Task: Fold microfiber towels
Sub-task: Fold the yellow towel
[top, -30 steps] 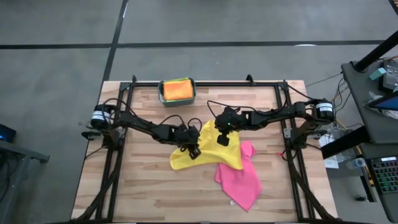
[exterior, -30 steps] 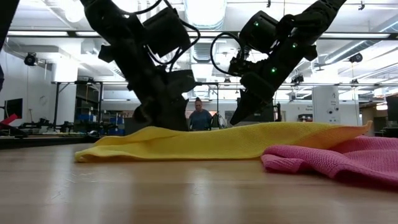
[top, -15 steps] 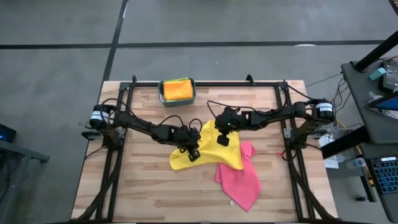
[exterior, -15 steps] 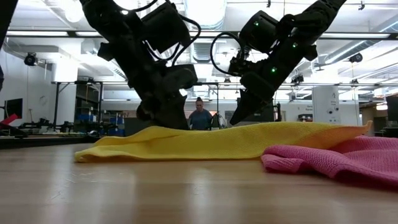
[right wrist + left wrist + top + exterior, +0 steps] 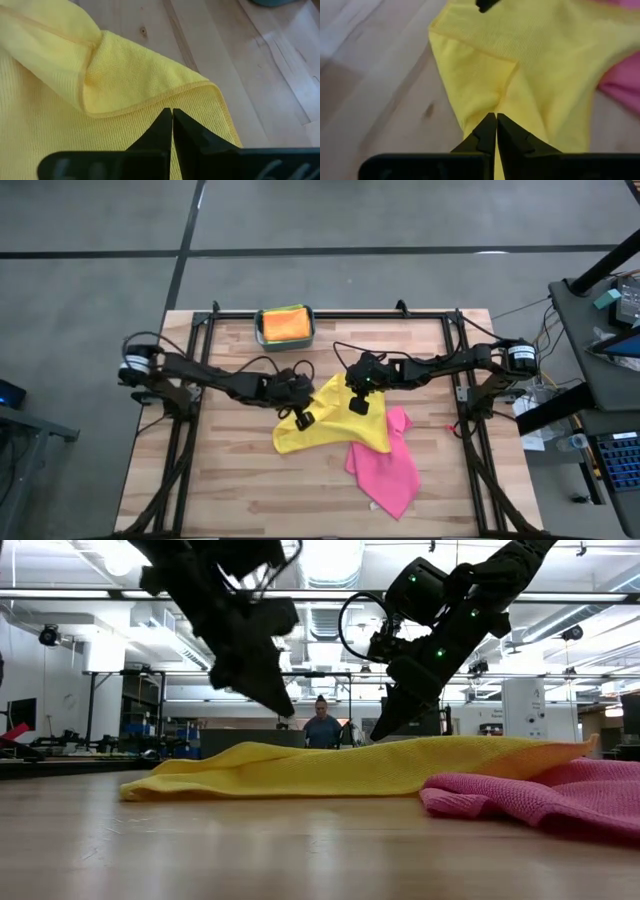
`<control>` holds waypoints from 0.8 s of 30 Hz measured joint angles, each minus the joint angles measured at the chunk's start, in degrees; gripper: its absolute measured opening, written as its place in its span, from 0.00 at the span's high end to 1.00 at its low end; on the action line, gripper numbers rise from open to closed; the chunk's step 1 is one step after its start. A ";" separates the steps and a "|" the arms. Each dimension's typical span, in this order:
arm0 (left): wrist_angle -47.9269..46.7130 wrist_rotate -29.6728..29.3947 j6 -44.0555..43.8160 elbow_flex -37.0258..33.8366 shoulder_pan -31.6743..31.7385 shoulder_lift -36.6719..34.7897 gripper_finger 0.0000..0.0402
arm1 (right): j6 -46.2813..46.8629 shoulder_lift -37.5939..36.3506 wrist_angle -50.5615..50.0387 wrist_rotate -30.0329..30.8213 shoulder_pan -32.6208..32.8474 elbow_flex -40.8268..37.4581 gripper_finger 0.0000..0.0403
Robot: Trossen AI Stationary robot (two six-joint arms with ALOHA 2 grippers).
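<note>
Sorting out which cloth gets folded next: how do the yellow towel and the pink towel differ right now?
The yellow towel lies rumpled under both arms, one edge folded over; the pink towel lies nearer the table's front, with no arm above it. The yellow towel overlaps the pink towel's edge. Both are soft cloths, neither neatly folded.

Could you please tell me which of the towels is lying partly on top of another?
The yellow microfiber towel: its edge overlaps the pink microfiber towel.
</note>
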 joint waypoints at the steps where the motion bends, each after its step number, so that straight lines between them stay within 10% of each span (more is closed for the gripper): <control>1: -0.21 0.09 -2.93 -0.28 0.09 -0.49 1.00 | 0.02 0.00 0.05 0.02 -0.02 0.00 0.98; 10: -0.67 7.10 -19.87 -1.06 0.07 2.71 0.95 | 0.02 0.00 0.33 0.00 0.01 -0.04 0.98; 24: 2.00 8.29 -20.69 -0.91 0.20 5.43 0.68 | 0.46 0.00 0.17 -0.02 0.11 -0.09 0.98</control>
